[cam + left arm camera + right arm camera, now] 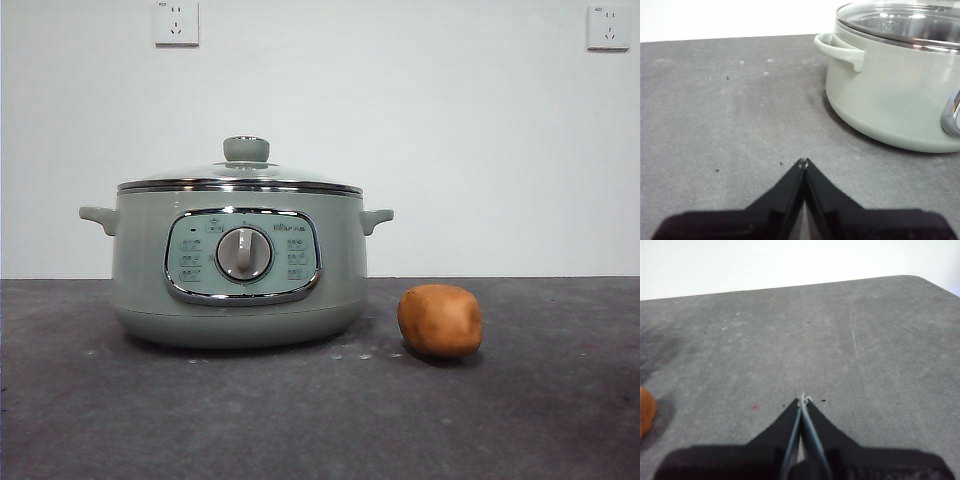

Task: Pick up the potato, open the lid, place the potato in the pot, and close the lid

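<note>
On the dark table (560, 420), the left tool (803, 161) waits pinched together beside the pot (238, 270), lid (240, 178) on; the potato (440, 321) lies just right of the pot, so the right tool (803, 399), also pinched, should spread wide before straddling it.

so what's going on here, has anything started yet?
Nothing is being handled yet. The potato sits on the grey table beside the pot, apart from it. The lid is on the pot. The left gripper is shut and empty above the table near the pot's handle; the right gripper is shut and empty, with the potato at the edge of its view.
</note>
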Controlling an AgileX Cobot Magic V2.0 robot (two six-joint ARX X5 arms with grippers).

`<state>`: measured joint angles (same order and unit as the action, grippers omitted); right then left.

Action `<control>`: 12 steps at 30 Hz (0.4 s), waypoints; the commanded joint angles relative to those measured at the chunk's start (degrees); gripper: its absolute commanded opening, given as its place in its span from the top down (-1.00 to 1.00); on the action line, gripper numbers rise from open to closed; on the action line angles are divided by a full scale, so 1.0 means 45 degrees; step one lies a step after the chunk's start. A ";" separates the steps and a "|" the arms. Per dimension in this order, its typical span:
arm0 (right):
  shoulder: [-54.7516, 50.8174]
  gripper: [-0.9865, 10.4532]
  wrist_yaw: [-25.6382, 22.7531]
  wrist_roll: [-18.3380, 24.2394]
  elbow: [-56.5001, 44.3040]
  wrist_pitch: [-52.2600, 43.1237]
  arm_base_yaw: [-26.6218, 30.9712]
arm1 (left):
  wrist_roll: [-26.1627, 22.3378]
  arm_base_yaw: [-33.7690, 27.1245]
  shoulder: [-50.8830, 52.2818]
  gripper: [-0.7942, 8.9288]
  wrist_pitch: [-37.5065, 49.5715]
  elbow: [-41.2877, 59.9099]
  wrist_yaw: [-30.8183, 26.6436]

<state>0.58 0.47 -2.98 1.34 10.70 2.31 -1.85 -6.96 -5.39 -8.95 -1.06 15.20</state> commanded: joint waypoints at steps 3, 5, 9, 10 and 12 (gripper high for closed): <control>-0.0019 0.83 0.0044 -0.0010 -0.0117 -0.0058 -0.0005 | 0.0379 -0.0029 -0.0010 0.84 0.0044 0.0126 0.0049; -0.0015 0.83 0.0044 -0.0015 -0.0117 -0.0058 -0.0005 | 0.0379 -0.0029 -0.0010 0.84 0.0044 0.0126 0.0049; -0.0015 0.84 0.0044 -0.0685 -0.0117 -0.0063 -0.0005 | 0.0835 -0.0029 -0.0078 0.85 0.0034 0.0117 0.0053; -0.0015 0.84 0.0044 -0.0801 -0.0112 -0.0058 -0.0005 | 0.0957 -0.0029 -0.0097 0.85 0.0000 0.0102 0.0053; -0.0015 0.84 0.0053 -0.1112 -0.0063 -0.0044 -0.0005 | 0.1078 -0.0024 -0.0165 0.85 -0.0199 -0.0024 0.0058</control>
<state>0.58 0.49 -5.76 1.34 10.72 2.31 1.63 -6.96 -6.00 -9.58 -1.08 15.22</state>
